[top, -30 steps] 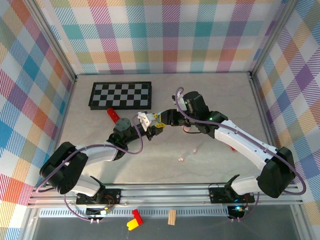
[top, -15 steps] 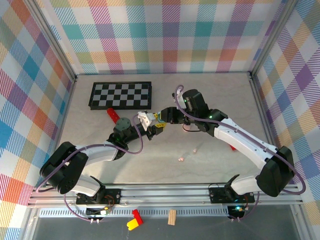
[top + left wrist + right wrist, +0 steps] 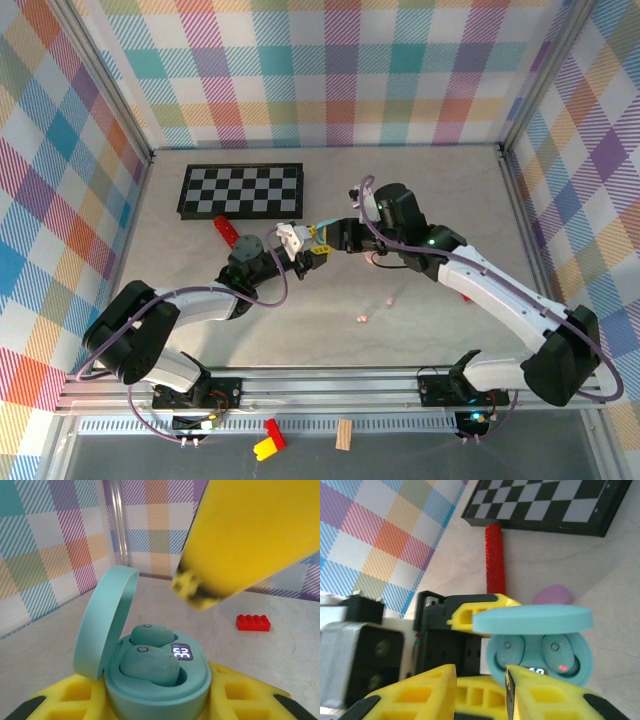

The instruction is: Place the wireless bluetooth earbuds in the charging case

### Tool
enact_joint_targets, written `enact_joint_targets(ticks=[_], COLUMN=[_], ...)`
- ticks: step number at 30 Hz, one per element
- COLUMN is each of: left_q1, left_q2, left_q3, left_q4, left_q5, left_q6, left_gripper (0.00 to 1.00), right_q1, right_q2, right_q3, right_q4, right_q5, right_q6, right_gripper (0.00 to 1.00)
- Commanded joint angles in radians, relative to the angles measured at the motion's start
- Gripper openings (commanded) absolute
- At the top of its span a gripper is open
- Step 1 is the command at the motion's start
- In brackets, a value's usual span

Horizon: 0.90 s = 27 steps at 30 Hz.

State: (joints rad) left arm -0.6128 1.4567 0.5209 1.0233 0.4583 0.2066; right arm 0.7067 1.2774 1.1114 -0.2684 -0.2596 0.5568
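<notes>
Earbuds in left end effector's case

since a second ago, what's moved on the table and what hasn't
The right arm swung slightly rightward, its elbow drifting toward the right wall and its wrist sliding right. The right pincer stays beside the mint charging case. Nothing was grabbed or released. Unchanged: the left pincer keeps gripping the open case with both earbuds seated; the pink bits and chessboard lie as before.

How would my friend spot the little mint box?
Near the checkerboard, the left gripper holds an oval mint case. Its lid stands open with two mint earbuds inside; the pebble lying nearby is purple.
</notes>
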Motion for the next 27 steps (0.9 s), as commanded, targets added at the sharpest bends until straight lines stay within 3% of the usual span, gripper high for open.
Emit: enact_joint_targets(ticks=[1,11,16,27], left_q1=[0.005,0.005,0.005,0.005], left_q2=[0.002,-0.033,-0.045,0.001], left_q3=[0.008,-0.016,-0.014,0.002], left_q4=[0.039,0.027,0.03,0.158], left_q5=[-0.003,0.01,0.013,0.017], left_q6=[0.02,0.07,0.039,-0.096], left_gripper=[0.29,0.29,0.29,0.28], right_q1=[0.0,-0.002,-0.008,-0.034], right_q2=[-0.05,0.11,0.172,0.054], right_q3=[0.001,0.206,0.242,0.154], right_q4=[0.062,-0.07,-0.103,-0.105], right_q5=[-0.014,0.085,0.061,0.022], right_q6=[-0.043,-0.106,-0.104,-0.054], right_gripper=[0.31,0.27,0.27,0.31])
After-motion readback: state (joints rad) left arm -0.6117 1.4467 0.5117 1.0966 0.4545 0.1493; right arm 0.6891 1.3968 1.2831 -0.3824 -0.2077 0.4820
